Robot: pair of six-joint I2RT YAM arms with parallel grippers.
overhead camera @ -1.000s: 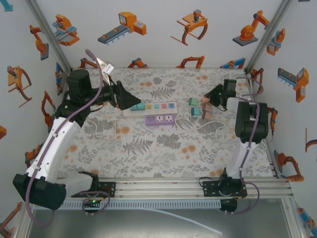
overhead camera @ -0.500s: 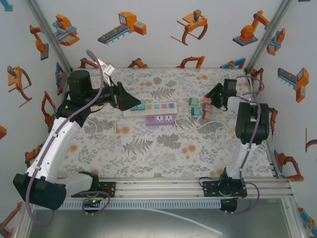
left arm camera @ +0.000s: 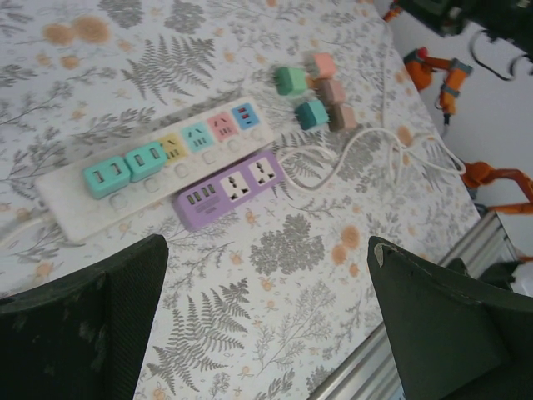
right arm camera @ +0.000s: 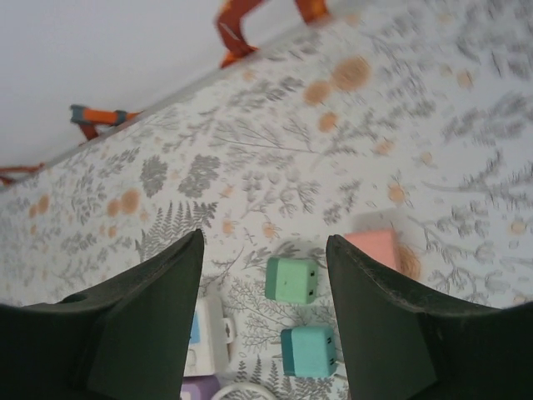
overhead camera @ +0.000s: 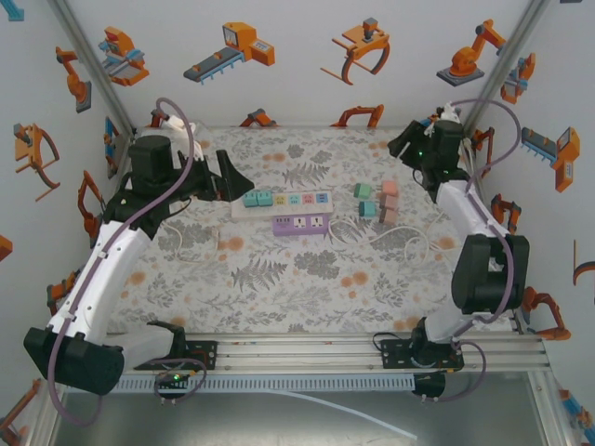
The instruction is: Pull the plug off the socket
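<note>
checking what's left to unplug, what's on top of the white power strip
Two teal plugs sit side by side at one end of the white power strip; its yellow, teal, pink and blue sockets are bare. The sockets under the plugs are covered.

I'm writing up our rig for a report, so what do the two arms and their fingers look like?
The left arm and right arm have white links, black joints and a mauve cable alongside. Fingers are dark, matte wedges.
</note>
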